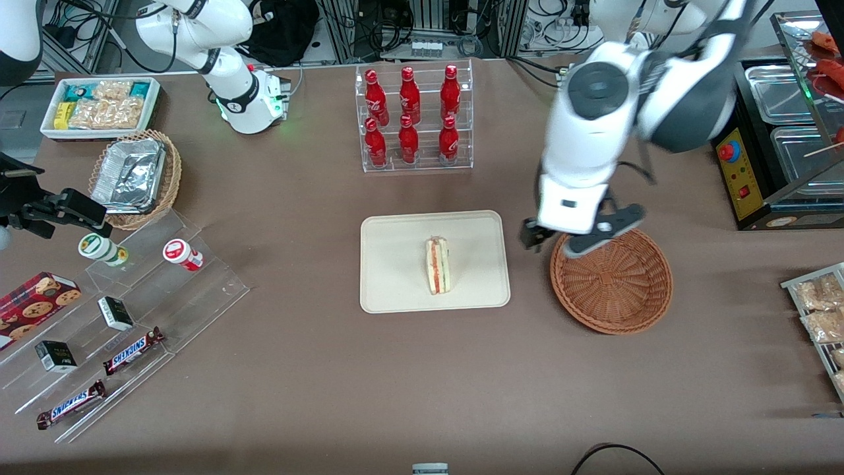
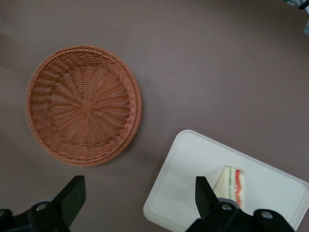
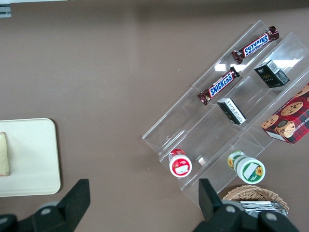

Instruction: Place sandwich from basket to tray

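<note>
Lying toward the parked arm's end of the brown desk (image 1: 303,369), a white bin of snack packets (image 1: 100,105) sits farthest from the front camera, with a tan wicker basket holding foil containers (image 1: 135,177) nearer, then a stepped clear acrylic stand (image 1: 125,330) carrying two small round-lidded jars (image 1: 182,254), a red cookie box (image 1: 36,300), small dark boxes (image 1: 115,313) and two Snickers bars (image 1: 132,350). Mid-desk, a clear rack of six red bottles (image 1: 413,119) stands farther from the camera than the flat cream-beige rectangular tray (image 1: 395,277). Small triangular sandwich wedge with red, yellow and green layers (image 1: 437,265) rests on that tray, roughly at its middle, cut face up; nothing touches it. Just beside the tray, toward the working arm's end, sits the round reddish-brown woven wicker basket (image 1: 623,290), holding nothing. The left arm's claw (image 1: 552,241) hangs above the gap between tray and basket, over the basket's rim that is nearest the tray. Wrist view shows its two black fingers (image 2: 72,195) spread wide apart, gripping nothing, with basket (image 2: 84,104), tray (image 2: 193,169) and sandwich (image 2: 232,182) all below. At the working arm's end: a black appliance with steel pans (image 1: 778,132) and a rack of bagged snacks (image 1: 821,316).
</note>
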`<state>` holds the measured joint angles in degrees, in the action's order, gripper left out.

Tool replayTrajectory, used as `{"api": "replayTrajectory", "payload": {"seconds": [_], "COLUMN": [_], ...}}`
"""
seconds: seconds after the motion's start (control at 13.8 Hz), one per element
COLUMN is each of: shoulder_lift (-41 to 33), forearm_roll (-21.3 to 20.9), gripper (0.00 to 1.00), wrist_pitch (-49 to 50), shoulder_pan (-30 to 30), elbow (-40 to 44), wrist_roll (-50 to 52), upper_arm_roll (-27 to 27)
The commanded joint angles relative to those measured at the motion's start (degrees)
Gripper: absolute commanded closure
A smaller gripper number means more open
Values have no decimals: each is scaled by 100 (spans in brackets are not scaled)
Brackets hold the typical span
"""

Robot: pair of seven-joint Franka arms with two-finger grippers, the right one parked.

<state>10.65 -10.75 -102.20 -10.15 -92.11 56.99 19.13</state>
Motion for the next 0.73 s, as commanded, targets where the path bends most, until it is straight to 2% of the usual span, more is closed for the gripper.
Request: {"api": "replayTrajectory", "payload": {"seconds": [0.0,0.15,0.36,0.65], "shoulder_lift": [-414,-642,-871,-1319], "forearm_roll": [345,644,837,838], "gripper": [0,0,0,0], "wrist_pitch": [515,876,1316,1405], "shoulder_pan": [582,1030,1541,1954], "elbow": [-176,-194,-272,-685], "wrist_roll": [-994,-1898,-3007,-3895], "upper_arm_roll": [47,47,47,29]}}
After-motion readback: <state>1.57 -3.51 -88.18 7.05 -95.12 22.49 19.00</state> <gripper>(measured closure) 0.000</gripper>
